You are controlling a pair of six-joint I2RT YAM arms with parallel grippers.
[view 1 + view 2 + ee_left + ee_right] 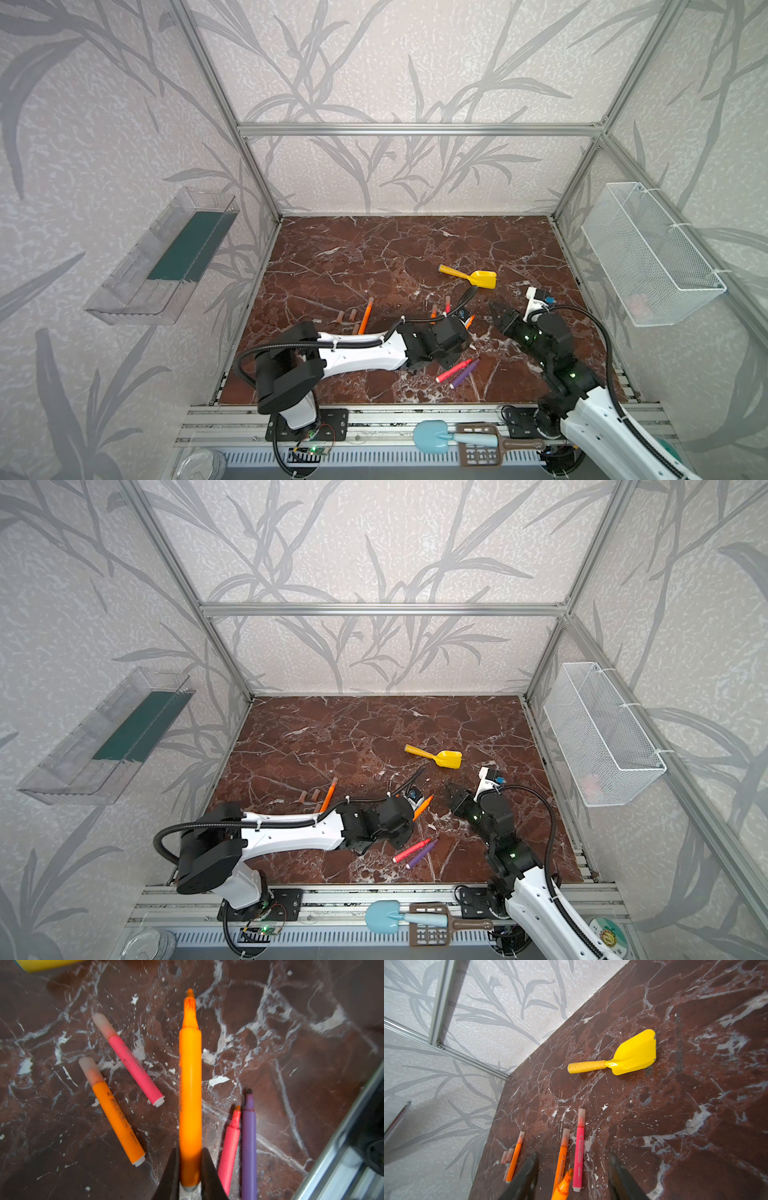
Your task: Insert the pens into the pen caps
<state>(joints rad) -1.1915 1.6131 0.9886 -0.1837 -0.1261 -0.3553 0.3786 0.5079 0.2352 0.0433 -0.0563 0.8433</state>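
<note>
Top views. Left hand sits low over the surface, mid-front. An orange pen juts from it toward the right hand, which is just beside it. Three loose caps lie well off to the left. A pink pen and a purple pen lie side by side near the front edge, both uncapped.

Left wrist. Hand is clamped on the orange pen's tail end, with the bare tip pointing away. Two capped pens lie alongside on the surface.

Right wrist. Hand is half spread and holds nothing. The orange tip shows low between its fingers, and the scoop lies beyond.

Risks:
- The grip is at the very tail, so the tip could swing or pivot when it is pressed into a cap.
- The right hand has no cap, and the loose ones lie on the far side of the left arm, so a reach across could strike that arm.
- The caps are small and round, so a nudge may roll them.
</note>
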